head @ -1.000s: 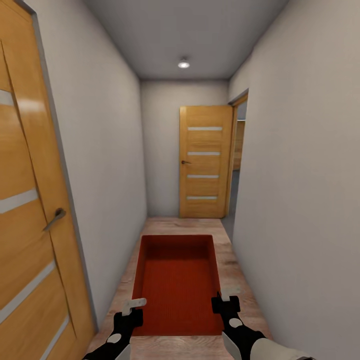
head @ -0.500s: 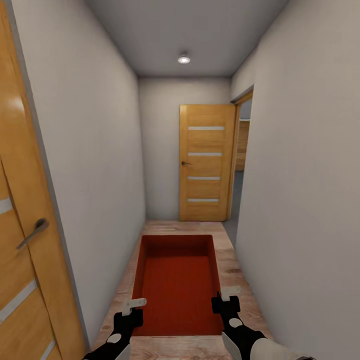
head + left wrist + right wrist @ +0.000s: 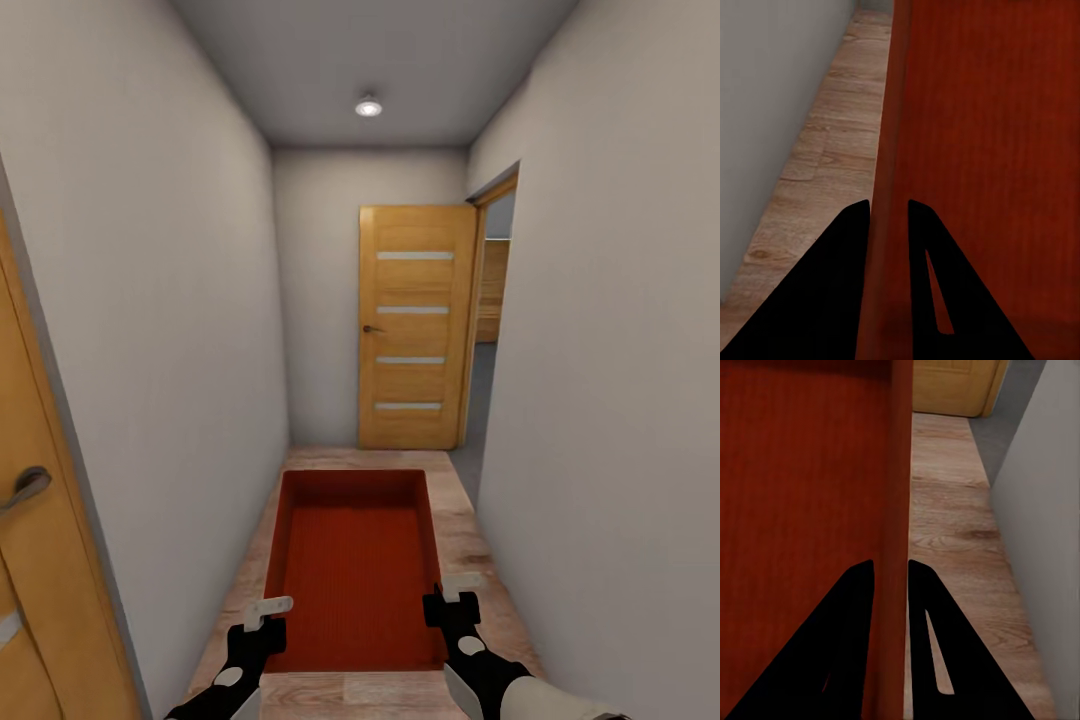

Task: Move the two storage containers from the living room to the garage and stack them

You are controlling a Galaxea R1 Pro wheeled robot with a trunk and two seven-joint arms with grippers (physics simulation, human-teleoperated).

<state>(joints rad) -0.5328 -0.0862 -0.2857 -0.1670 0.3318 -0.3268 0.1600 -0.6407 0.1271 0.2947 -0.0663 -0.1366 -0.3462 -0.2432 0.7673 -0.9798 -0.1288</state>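
I carry one red-orange open-topped storage container (image 3: 355,565) in front of me, above a light wood plank floor (image 3: 465,545) in a narrow corridor. My left gripper (image 3: 268,612) is shut on the container's left wall (image 3: 886,150), one finger on each side of it. On the other side, my right gripper (image 3: 448,598) is shut on the right wall (image 3: 900,472) in the same way. The container (image 3: 990,150) looks empty inside. The garage is out of view.
White walls (image 3: 180,350) stand close on both sides. A wooden door (image 3: 415,325) with glass strips stands at the corridor's far end, beside an open doorway (image 3: 490,320) on the right. Another wooden door with a handle (image 3: 25,490) is at my near left.
The whole view has advanced down the corridor: the near left door has slid toward the picture's left edge and the far door looks slightly larger. Both grippers keep the same hold on the container.
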